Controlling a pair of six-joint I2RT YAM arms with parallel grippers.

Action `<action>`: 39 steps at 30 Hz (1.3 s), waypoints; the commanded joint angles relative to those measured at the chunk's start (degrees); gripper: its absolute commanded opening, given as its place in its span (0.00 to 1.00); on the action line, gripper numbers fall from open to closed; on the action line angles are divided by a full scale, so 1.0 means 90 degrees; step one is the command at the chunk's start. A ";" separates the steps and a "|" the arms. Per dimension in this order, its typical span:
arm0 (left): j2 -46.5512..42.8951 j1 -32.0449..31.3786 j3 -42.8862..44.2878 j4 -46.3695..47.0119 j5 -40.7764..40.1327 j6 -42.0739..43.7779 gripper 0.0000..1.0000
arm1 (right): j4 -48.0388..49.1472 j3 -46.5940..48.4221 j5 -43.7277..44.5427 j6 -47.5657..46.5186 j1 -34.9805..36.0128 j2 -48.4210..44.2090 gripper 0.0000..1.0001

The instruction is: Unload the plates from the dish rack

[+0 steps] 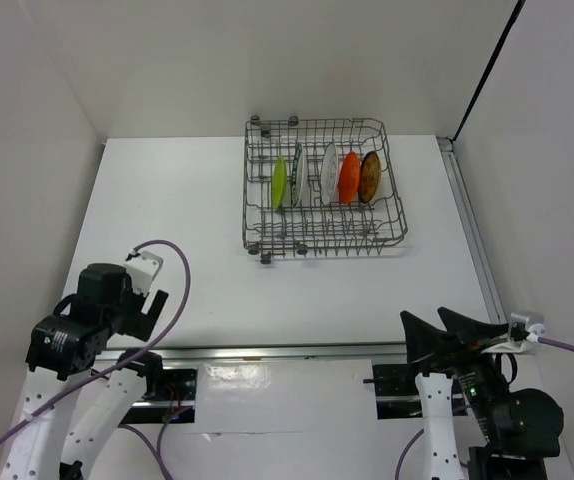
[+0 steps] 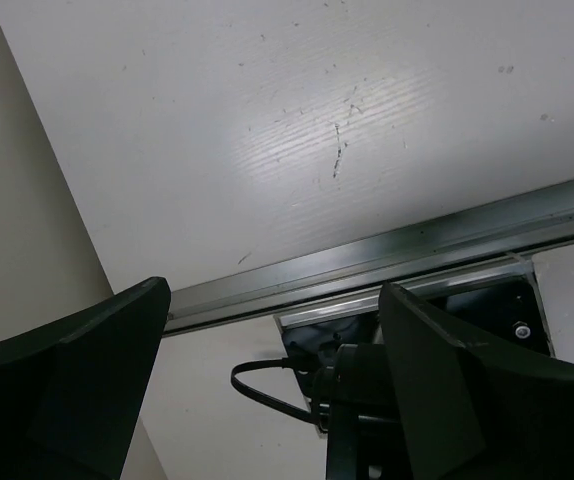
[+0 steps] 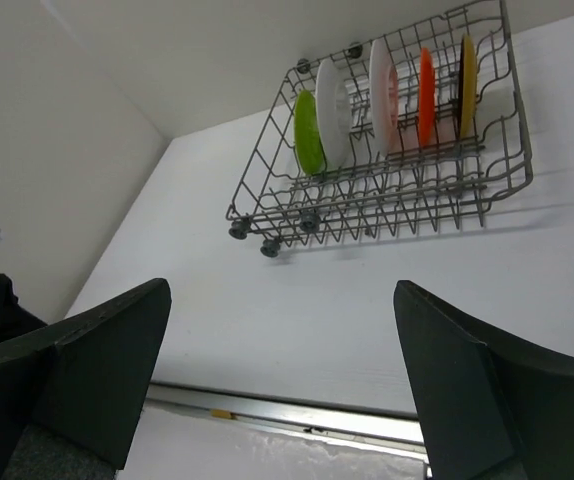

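The dish rack (image 1: 399, 214), a grey wire basket on small wheels, stands at the back of the white table. Several plates stand upright in it: lime green (image 1: 279, 183), white with a dark ring (image 1: 296, 175), plain white (image 1: 329, 168), orange (image 1: 349, 176) and amber-brown (image 1: 369, 176). The right wrist view shows the dish rack (image 3: 518, 130) far ahead with the lime plate (image 3: 309, 132) and orange plate (image 3: 426, 85). My left gripper (image 1: 142, 314) (image 2: 272, 290) hangs open and empty near the table's front left. My right gripper (image 1: 427, 316) (image 3: 280, 287) is open and empty at the front right.
A metal rail (image 1: 287, 351) runs along the table's near edge, seen too as the rail (image 2: 367, 255) under the left gripper. Another rail (image 1: 467, 230) lines the right side. White walls close in the left, back and right. A purple cable (image 1: 183, 272) loops over the left arm.
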 commanded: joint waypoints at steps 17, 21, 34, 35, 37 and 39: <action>0.1445 0.0021 0.2265 0.2247 0.0912 -0.0059 1.00 | 0.3098 -0.1623 0.0832 0.1441 -0.0022 0.0565 1.00; 0.2743 0.0021 0.3016 0.2651 0.0912 0.0058 1.00 | 0.4370 -0.2545 0.0685 0.0336 -0.0022 0.1712 1.00; 0.4962 0.0021 0.3147 0.3560 0.0609 0.0332 0.96 | 0.2222 0.3164 0.5833 -0.2158 0.1306 1.0484 1.00; 0.5021 0.0021 0.3146 0.3560 0.0609 0.0332 0.96 | 0.2281 0.3381 0.5435 -0.2278 0.1306 1.0689 1.00; 0.5118 0.0021 0.3078 0.3618 0.0609 0.0186 0.96 | 0.2389 0.3762 0.4681 -0.1814 0.1229 1.1215 0.98; 0.5197 0.0021 0.3019 0.3696 0.0551 0.0185 0.95 | 0.2456 0.4319 0.3883 -0.1567 0.1033 1.1471 0.94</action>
